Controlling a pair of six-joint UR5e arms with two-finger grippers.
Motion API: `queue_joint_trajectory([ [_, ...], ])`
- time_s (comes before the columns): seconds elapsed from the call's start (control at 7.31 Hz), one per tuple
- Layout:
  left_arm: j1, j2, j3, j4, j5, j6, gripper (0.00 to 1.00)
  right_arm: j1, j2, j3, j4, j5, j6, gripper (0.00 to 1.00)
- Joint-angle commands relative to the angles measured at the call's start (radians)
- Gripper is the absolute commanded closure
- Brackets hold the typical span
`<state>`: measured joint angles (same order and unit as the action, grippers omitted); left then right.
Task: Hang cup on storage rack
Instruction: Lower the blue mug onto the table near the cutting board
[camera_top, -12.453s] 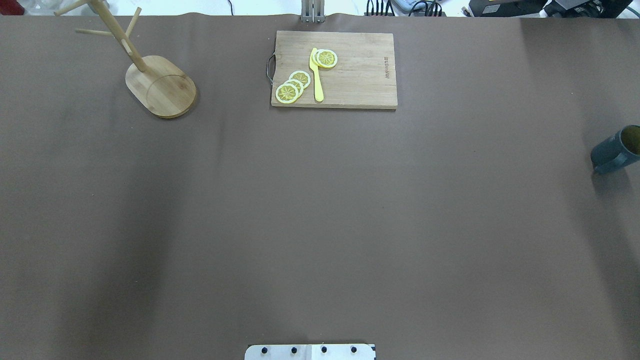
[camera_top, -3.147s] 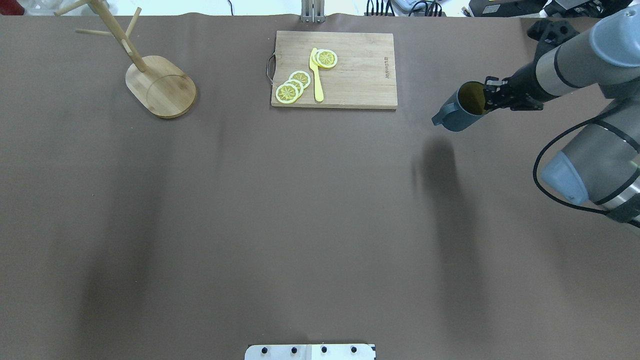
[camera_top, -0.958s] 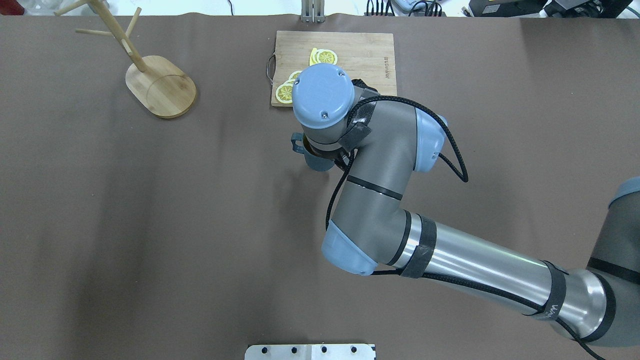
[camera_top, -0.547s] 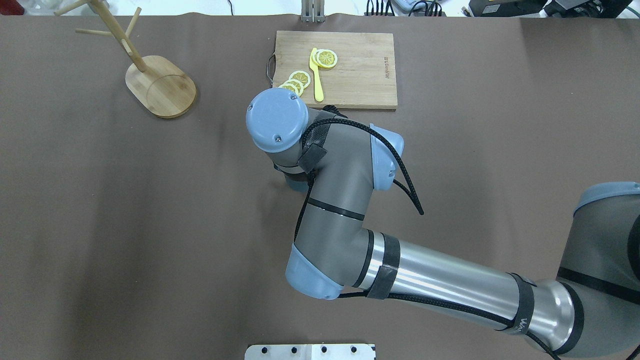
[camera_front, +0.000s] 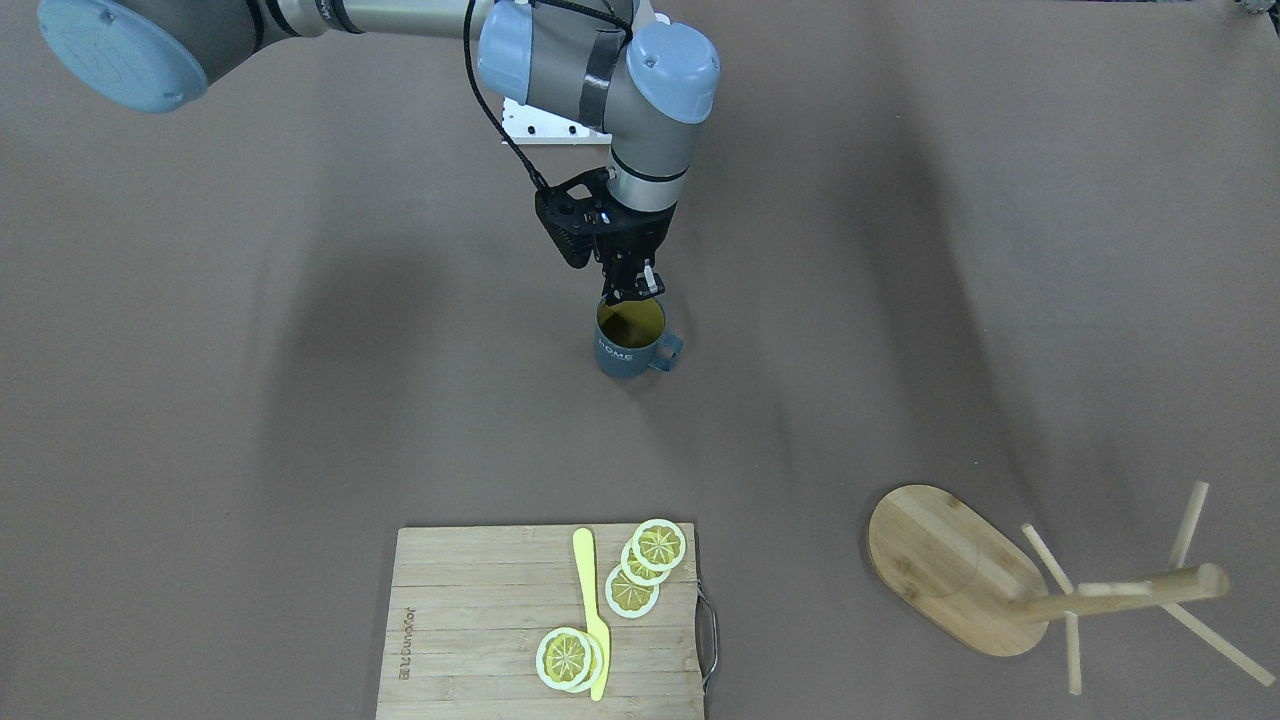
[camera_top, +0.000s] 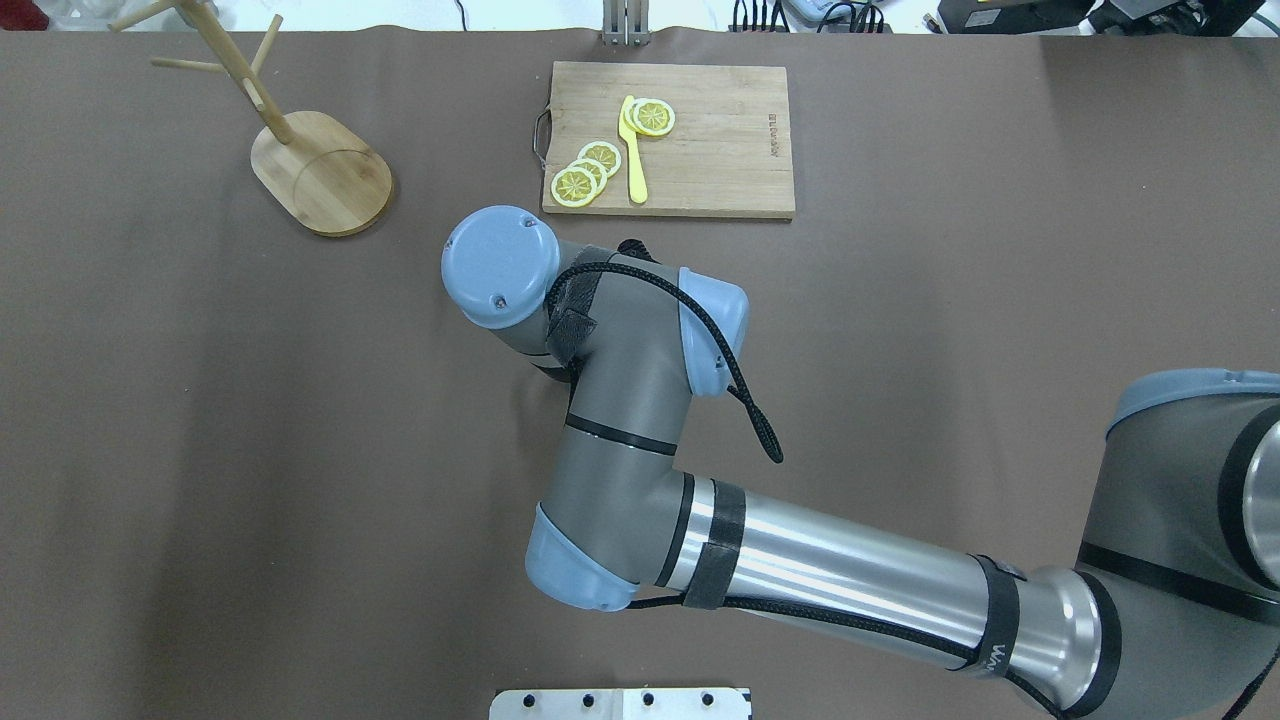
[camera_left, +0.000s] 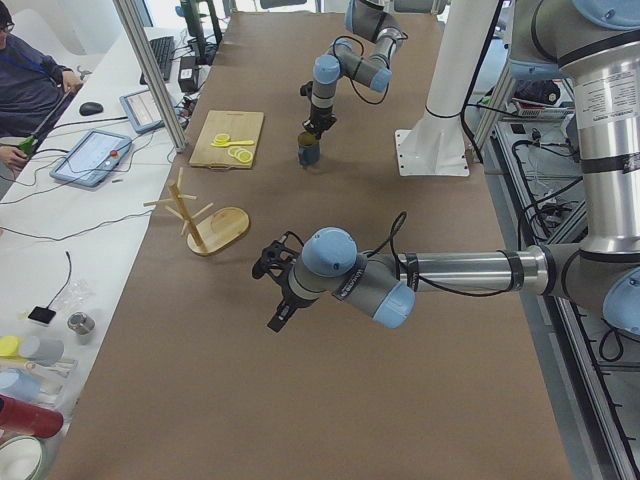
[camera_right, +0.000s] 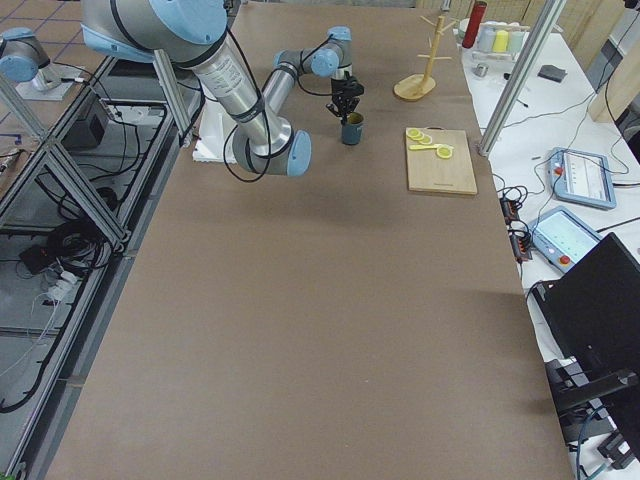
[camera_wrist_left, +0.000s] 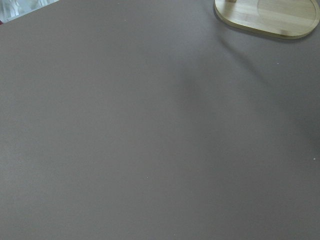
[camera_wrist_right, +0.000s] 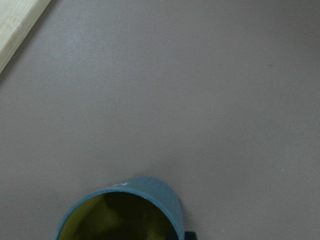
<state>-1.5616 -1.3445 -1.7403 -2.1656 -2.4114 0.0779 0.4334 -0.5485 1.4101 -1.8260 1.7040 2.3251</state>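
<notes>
Beneath the right gripper (camera_front: 632, 293), which is pinching its rim, the cup (camera_front: 625, 358) is standing upright; the storage rack (camera_front: 940, 560) is sitting far nearer the left gripper (camera_left: 270, 295), whose state I cannot tell.

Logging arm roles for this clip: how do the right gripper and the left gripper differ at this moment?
The right gripper points straight down, clamped on the cup at its rim; the left gripper tilts over bare table, apart from the cup. The right gripper is farther from the storage rack; the left gripper is nearer its base. Neither touches the rack.
</notes>
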Motion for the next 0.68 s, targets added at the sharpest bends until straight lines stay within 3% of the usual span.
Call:
queue_joint_trajectory([
  [0.0,0.000,0.001,-0.004,0.000,0.000,-0.001,0.00,0.002,0.012,-0.002,-0.002,-0.013,-0.050,0.00],
  [0.41,0.000,0.001,-0.004,0.000,0.000,-0.001,0.00,0.068,-0.014,0.084,-0.006,-0.004,-0.250,0.00],
  [0.55,0.000,-0.001,-0.007,0.000,-0.001,-0.004,0.00,0.097,-0.066,0.165,-0.006,0.003,-0.345,0.00],
])
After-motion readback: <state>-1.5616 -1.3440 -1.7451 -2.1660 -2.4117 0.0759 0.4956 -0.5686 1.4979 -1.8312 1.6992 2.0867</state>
